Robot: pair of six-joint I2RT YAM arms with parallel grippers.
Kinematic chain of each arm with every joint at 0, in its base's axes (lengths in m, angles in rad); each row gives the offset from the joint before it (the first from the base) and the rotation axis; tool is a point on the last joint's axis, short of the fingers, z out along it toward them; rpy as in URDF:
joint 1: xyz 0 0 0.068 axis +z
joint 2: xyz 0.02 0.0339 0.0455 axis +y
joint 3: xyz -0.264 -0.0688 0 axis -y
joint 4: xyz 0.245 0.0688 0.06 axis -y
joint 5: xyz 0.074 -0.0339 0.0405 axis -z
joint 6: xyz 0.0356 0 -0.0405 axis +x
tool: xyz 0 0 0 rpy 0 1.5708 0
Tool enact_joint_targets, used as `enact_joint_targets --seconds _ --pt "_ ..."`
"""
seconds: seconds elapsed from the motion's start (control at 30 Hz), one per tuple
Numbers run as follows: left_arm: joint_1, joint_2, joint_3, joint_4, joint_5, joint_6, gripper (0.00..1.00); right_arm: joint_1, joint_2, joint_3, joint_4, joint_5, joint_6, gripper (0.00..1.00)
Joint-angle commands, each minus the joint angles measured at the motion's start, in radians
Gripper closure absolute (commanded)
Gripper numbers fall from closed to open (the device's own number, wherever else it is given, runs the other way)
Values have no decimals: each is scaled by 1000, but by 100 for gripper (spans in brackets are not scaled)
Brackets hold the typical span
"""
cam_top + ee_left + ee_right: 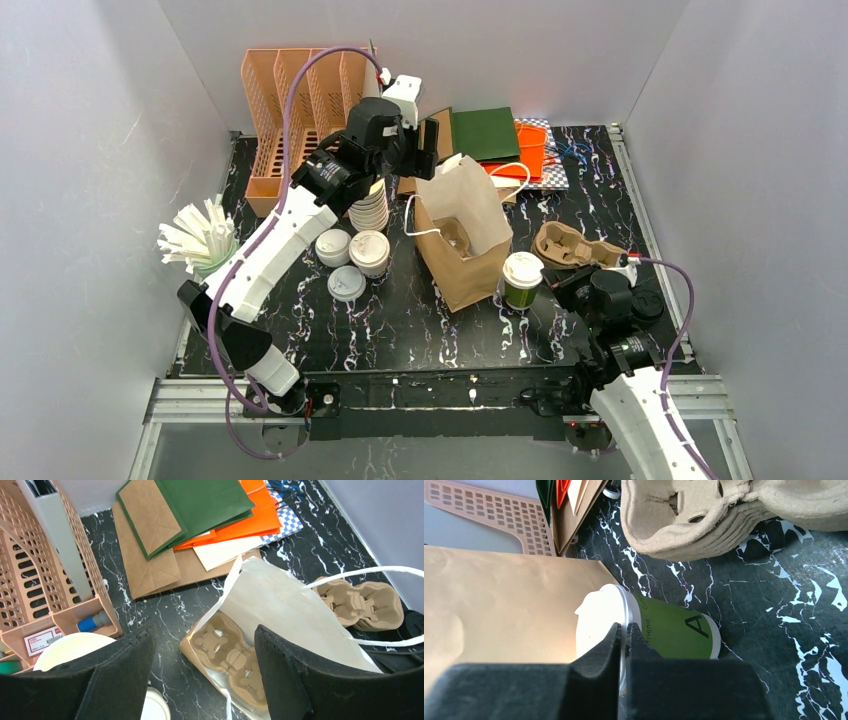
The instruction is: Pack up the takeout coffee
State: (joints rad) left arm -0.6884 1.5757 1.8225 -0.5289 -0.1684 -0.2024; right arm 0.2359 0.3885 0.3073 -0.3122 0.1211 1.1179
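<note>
Green coffee cup (522, 281) | upright, beside paper bag (478, 272) corner | cup carrier (570, 246) near

cup carrier (456, 240) in bag (468, 275), lidded cup (522, 280) just right of bag, carrier stack (572, 247) behind it

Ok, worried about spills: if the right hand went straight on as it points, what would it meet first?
The green cup, at about its lid; the right hand looks nearly on it, though depth is unclear.
</note>
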Motion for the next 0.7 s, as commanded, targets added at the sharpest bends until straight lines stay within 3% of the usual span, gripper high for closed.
enact_joint_targets --seconds 0.0,0.07,0.13,0.37,0.67 --pt "6 -46 -34 10 -10 -9 31 -1 -25 1 78 39 40 78" --pt "5 -44 -32 11 -11 -2 32 -2 -25 16 23 65 45 69" --pt "5 -42 -31 10 -10 5 32 -1 -28 31 -16 83 45 50" --pt "5 -37 -33 13 5 27 32 -1 34 193 -168 87 -51 3" --pt "6 -51 -24 41 -32 87 30 -1 398 625 -542 138 -139 2"
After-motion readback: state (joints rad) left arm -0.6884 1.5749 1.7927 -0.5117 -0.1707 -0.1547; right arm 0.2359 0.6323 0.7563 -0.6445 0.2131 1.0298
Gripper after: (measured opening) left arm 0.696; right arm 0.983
